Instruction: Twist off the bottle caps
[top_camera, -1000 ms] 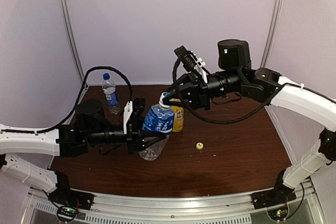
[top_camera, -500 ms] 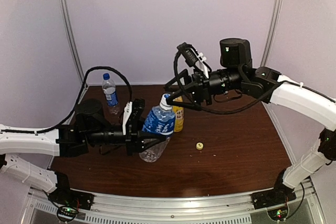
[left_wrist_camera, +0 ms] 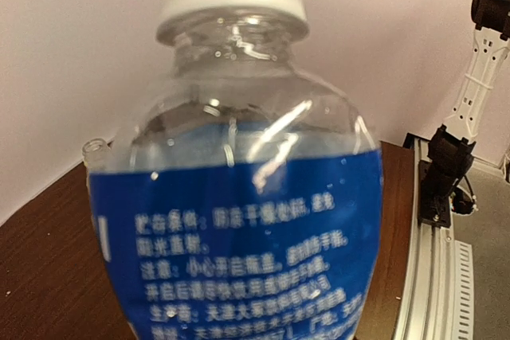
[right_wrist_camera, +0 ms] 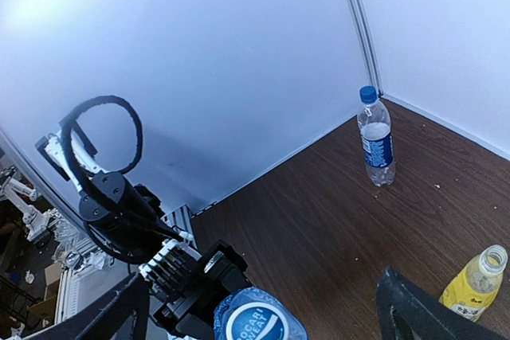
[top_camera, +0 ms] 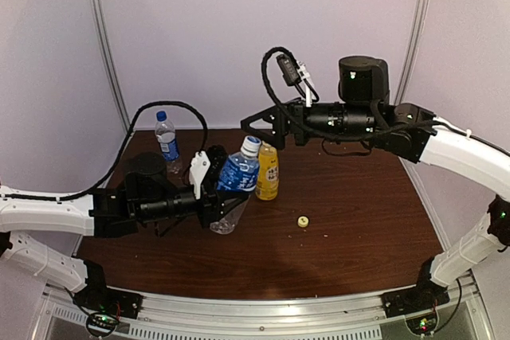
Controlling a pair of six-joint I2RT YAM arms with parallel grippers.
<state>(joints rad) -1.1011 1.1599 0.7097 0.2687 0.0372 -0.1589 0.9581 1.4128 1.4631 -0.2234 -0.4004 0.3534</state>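
1. The left claw is pinching the short clear bottle around its body and holding it tilted, with the neck pointing up toward the right arm. I can't tell whether its base touches the table.
2. The white cap is on the neck, so this one isn't off yet.
3. The right claw is spread wide with nothing in it. It hangs above the cap and isn't touching it.
4. The yellow bottle stands just beside the held one with a bare neck. The yellow cap lies loose on the table to its right, so I'd say that one's done.
5. The tall bottle is in the back left corner with its blue cap on.
6. My read is that we're on bottle two of three, between twists. Next, the right claw needs to drop straight onto the white cap, centre on it, close on the rim and turn. The left grip has to be firm so the bottle doesn't spin along.
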